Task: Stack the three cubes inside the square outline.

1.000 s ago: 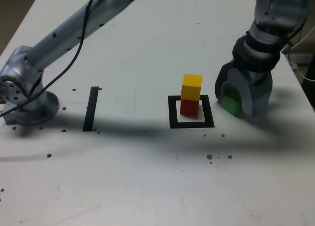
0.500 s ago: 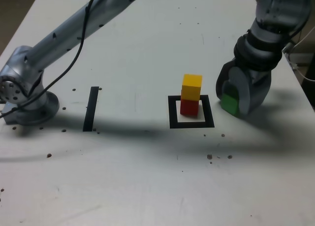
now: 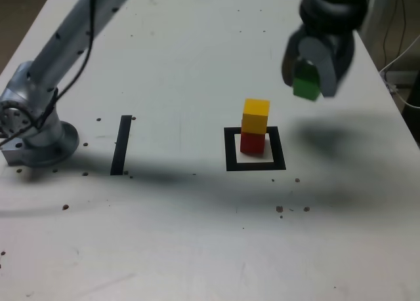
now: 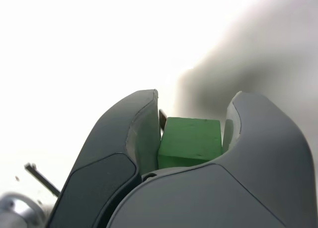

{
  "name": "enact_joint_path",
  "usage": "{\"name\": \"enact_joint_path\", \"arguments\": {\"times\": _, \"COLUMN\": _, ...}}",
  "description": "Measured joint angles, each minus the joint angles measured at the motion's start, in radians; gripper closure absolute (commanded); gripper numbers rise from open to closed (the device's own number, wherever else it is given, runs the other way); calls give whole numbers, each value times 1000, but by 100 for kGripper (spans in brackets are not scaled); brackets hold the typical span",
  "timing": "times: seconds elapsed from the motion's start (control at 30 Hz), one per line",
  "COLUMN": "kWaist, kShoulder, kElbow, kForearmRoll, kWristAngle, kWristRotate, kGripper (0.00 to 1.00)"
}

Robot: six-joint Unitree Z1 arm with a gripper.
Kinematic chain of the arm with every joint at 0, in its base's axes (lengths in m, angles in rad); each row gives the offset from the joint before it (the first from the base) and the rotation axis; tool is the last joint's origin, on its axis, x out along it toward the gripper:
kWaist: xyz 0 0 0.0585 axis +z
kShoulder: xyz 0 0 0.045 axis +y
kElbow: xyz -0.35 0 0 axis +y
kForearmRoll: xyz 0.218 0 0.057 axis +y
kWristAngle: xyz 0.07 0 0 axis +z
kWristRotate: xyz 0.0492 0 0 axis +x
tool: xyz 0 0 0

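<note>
- The gripper (image 3: 310, 88) is pinching the green cube (image 4: 191, 141) between its two fingers, in the air over the table (image 3: 164, 248); a blurred shadow falls below, apart from the cube.
- The grip takes the cube by opposite sides, probably so that its underside is free to sit flat on the stack.
- Nearer the exterior view's left than the hand, and lower down, the yellow cube (image 3: 255, 111) rests on the red cube (image 3: 252, 143), roughly lined up with it, which should give the third block a level seat.
- The red cube stands within the square outline (image 3: 231, 150), towards its far side, so the frame seems to fix where the tower belongs.
- Two cubes look stacked and one remains; the hand likely needs to carry its block above the yellow top before lowering. Coming across too low could knock the pair.
- The cubes are matte, plain-faced and crisp-edged. The fingers around the green one are smooth grey shells, curved outside, with paler, scuffed inner faces.
- Well apart from the hand, towards the exterior view's left, a straight black strip (image 3: 121, 145) lies flat on the pale, speckled surface.
</note>
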Motion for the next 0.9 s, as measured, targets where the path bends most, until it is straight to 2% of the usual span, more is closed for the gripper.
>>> {"name": "enact_joint_path", "arguments": {"times": 0.3, "kWaist": 56, "kShoulder": -117, "kElbow": 173, "kForearmRoll": 2, "kWristAngle": -20, "kWristRotate": -215, "kGripper": 78}}
{"name": "enact_joint_path", "arguments": {"times": 0.43, "kWaist": 62, "kShoulder": -164, "kElbow": 240, "kForearmRoll": 2, "kWristAngle": -51, "kWristRotate": -278, "kGripper": 78}}
{"name": "enact_joint_path", "arguments": {"times": 0.63, "kWaist": 69, "kShoulder": -198, "kElbow": 290, "kForearmRoll": 2, "kWristAngle": -85, "kWristRotate": -316, "kGripper": 78}}
{"name": "enact_joint_path", "arguments": {"times": 0.9, "kWaist": 62, "kShoulder": -203, "kElbow": 341, "kForearmRoll": -5, "kWristAngle": -153, "kWristRotate": -323, "kGripper": 78}}
